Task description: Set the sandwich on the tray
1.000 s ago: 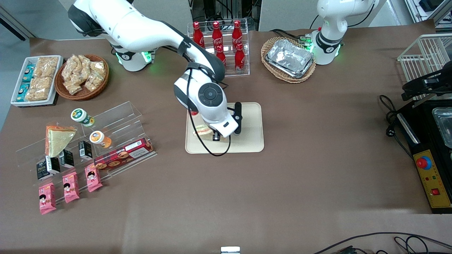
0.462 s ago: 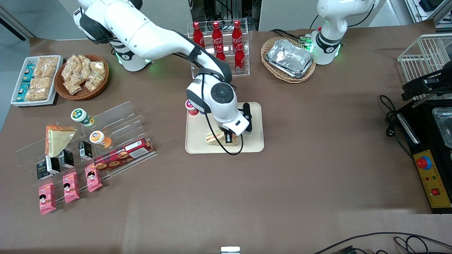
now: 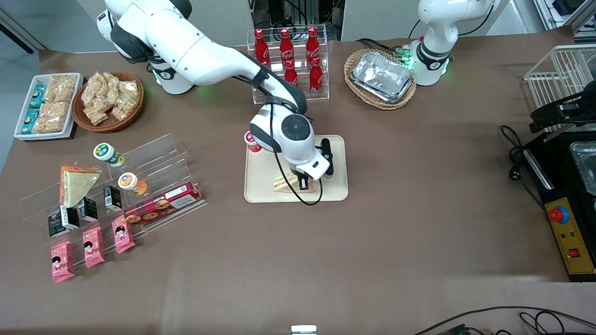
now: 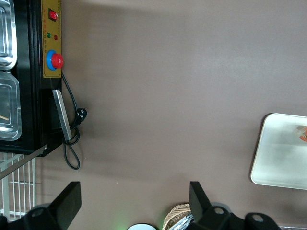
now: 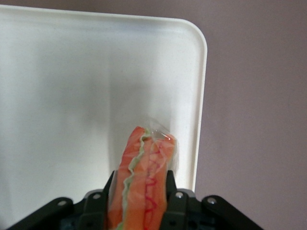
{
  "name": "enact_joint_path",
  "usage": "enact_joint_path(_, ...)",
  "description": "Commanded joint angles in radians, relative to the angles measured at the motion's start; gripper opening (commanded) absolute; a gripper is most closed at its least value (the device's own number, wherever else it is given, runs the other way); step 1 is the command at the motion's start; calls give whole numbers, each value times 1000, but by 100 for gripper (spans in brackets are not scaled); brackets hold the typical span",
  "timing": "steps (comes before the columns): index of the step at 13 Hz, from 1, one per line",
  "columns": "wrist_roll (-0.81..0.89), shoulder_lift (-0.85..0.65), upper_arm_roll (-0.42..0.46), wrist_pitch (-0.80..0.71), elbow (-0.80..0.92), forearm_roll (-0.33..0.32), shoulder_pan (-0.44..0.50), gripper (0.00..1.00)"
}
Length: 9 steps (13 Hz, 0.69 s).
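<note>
Two wrapped sandwiches show in the front view, but only one matters now: the sandwich (image 3: 285, 183) held over the tray (image 3: 263, 193), its filling edge turned toward the front camera. The hand (image 3: 303, 184) grips it from above; in the right wrist view the two fingers (image 5: 169, 191) press flat against the bread faces of the sandwich (image 5: 144, 177), closed to a narrow width around the wedge, with the tray floor (image 5: 72, 96) spread out beneath. Whether the wedge already touches the tray or hangs just above it cannot be told, though it seems very close.

Judging from this, most of the job is done: the sandwich is carried and sits inside the tray's rim, nearer the front-camera edge than the middle. What remains is to settle it down, let the fingers part, and lift the arm clear without dragging the plastic wrap along.

Farther from the camera, a small red can (image 3: 252, 141) stands just inside the tray's corner. The spare sandwich (image 3: 77, 184) leans on a clear display rack (image 3: 153, 158) toward the working arm's end of the worktop (image 3: 326, 256), well apart from the action. Farthest off stand red bottles (image 3: 286, 49) in their own clear rack.
</note>
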Motion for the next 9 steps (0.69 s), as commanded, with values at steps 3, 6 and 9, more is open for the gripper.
enact_joint_path(3,8,23,2,55,-6,-14,-8,81)
enact_joint_path(6,13,11,3,48,-2,7,-25,100)
enact_joint_path(9,11,-56,5,2,-2,105,-80,100)
